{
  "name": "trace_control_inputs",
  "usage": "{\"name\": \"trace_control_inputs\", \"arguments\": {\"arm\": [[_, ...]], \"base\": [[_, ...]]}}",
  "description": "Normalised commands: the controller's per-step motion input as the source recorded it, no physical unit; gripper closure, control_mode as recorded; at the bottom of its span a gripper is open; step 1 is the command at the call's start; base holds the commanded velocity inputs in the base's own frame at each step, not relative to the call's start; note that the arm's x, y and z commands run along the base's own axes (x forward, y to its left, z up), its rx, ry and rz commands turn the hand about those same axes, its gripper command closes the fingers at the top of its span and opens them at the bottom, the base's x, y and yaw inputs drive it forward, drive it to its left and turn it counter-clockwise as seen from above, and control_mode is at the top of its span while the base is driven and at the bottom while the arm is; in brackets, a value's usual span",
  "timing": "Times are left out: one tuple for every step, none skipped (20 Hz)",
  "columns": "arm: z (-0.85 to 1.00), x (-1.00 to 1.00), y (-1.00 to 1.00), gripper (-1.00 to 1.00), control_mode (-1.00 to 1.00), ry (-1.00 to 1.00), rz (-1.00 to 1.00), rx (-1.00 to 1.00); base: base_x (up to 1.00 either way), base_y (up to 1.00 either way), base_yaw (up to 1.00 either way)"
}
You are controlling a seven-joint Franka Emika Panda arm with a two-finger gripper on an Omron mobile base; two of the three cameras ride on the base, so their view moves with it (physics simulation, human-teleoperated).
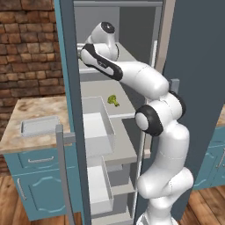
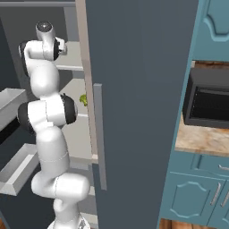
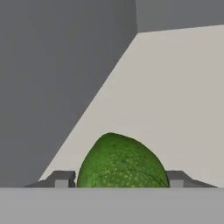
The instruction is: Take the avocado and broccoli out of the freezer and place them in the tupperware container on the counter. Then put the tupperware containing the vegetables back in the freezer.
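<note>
The avocado (image 3: 121, 162), dark green and speckled, lies on a light grey shelf of the freezer (image 1: 193, 66) close to its grey inner wall. My gripper (image 3: 119, 179) is shut on it, one fingertip pressed to each side. In the base views my arm reaches into the upper shelf. One shelf lower lies the yellow-green broccoli (image 1: 113, 100), also seen past the door edge in the right base view (image 2: 83, 99). The pale tupperware container (image 1: 39, 125) sits with nothing in it on the beige counter (image 1: 30, 110), left of the freezer.
The open freezer door (image 2: 138, 89) with its bar handle (image 2: 99, 134) stands to the left of my arm. White door bins (image 1: 99, 127) hang on the left-hand door below the shelves. A black microwave (image 2: 208, 100) sits on the counter at the far right.
</note>
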Motion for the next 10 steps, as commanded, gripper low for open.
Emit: {"name": "trace_control_inputs", "arguments": {"arm": [[-0.20,0.00,-0.12,1.00,-1.00,0.00,-0.10,0.00],[-0.20,0.00,-0.31,1.00,-1.00,0.00,-0.12,0.00],[-0.22,-0.09,-0.39,1.00,-1.00,0.00,-0.13,0.00],[-0.24,-0.14,-0.45,1.00,-1.00,0.00,-0.13,0.00],[-0.21,-0.26,-0.47,1.00,-1.00,0.00,-0.13,0.00],[-0.21,-0.37,-0.56,1.00,-1.00,0.00,-0.12,0.00],[-0.22,-0.54,-0.64,1.00,-1.00,0.00,-0.11,0.00],[-0.23,-0.71,-0.70,1.00,-1.00,-0.03,-0.10,0.00],[-0.21,-0.87,-0.79,1.00,-1.00,-0.08,-0.09,0.00],[-0.24,-0.95,-0.76,1.00,-1.00,-0.10,-0.09,0.00]], "base": [[0.00,0.00,0.00],[0.00,0.00,0.00],[0.00,0.00,0.00],[0.00,0.00,0.00],[0.00,0.00,0.00],[0.00,0.00,0.00],[0.00,0.00,0.00],[0.00,0.00,0.00],[0.00,0.00,0.00],[0.00,0.00,0.00]]}}
